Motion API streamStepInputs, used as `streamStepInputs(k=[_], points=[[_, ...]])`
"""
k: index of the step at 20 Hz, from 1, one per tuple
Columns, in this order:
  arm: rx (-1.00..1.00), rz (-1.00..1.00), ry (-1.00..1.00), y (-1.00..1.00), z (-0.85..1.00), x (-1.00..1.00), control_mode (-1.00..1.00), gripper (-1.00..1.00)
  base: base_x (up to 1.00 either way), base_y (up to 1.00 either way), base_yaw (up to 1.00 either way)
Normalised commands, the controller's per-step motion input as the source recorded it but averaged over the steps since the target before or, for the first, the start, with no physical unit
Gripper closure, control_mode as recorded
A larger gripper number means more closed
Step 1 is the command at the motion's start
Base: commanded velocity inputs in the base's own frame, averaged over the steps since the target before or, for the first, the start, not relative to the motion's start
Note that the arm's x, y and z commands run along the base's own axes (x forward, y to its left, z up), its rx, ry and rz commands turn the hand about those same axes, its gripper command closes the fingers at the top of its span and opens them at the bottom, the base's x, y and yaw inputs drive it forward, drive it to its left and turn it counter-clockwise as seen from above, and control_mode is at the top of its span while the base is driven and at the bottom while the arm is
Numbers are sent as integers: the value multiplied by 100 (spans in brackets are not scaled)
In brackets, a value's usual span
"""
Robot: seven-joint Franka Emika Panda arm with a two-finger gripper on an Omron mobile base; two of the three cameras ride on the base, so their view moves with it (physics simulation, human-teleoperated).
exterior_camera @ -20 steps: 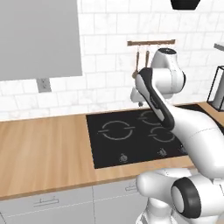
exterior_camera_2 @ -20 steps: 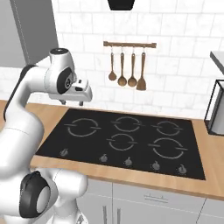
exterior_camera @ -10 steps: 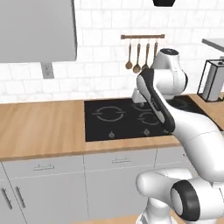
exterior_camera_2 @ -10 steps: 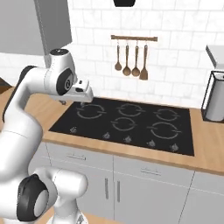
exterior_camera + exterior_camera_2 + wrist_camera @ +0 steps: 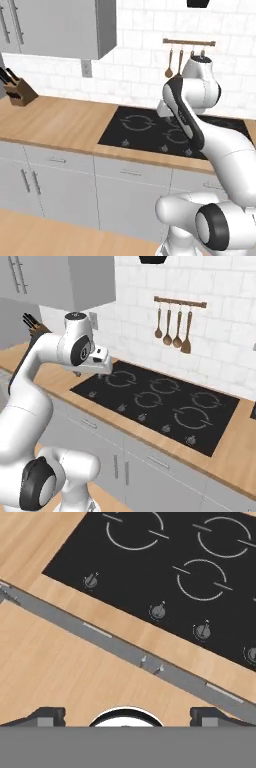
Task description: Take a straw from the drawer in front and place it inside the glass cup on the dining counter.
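My gripper (image 5: 93, 370) hangs over the floor in front of the worktop, pointing down. In the hand view its fingertips (image 5: 48, 714) stand wide apart, open, with nothing between them. Beyond them run the wood worktop (image 5: 60, 542), the cooktop (image 5: 165, 562) and a grey strip of shut drawer fronts (image 5: 75, 624) with small bar handles. The same drawer fronts (image 5: 57, 160) line the cabinet under the worktop; which is the task's drawer I cannot tell. The straw, the glass cup and the dining counter are out of view.
A knife block (image 5: 17, 90) stands at the worktop's far left. Wooden utensils (image 5: 175, 331) hang on a rail on the tiled wall behind the cooktop. Grey wall cabinets (image 5: 60, 25) hang at upper left. Wood floor (image 5: 40, 235) lies before the cabinets.
The whole picture has shifted: the base has backed away from the worktop, so cabinet fronts, floor and the knife block have come into view. The arm keeps its pose.
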Motion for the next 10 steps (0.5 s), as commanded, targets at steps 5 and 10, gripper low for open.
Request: streamStepInputs(k=[5, 10], points=[[0, 0, 0, 0, 0, 0, 100, -100, 6, -76, 60], [0, 0, 0, 0, 0, 0, 100, -100, 0, -78, 58]])
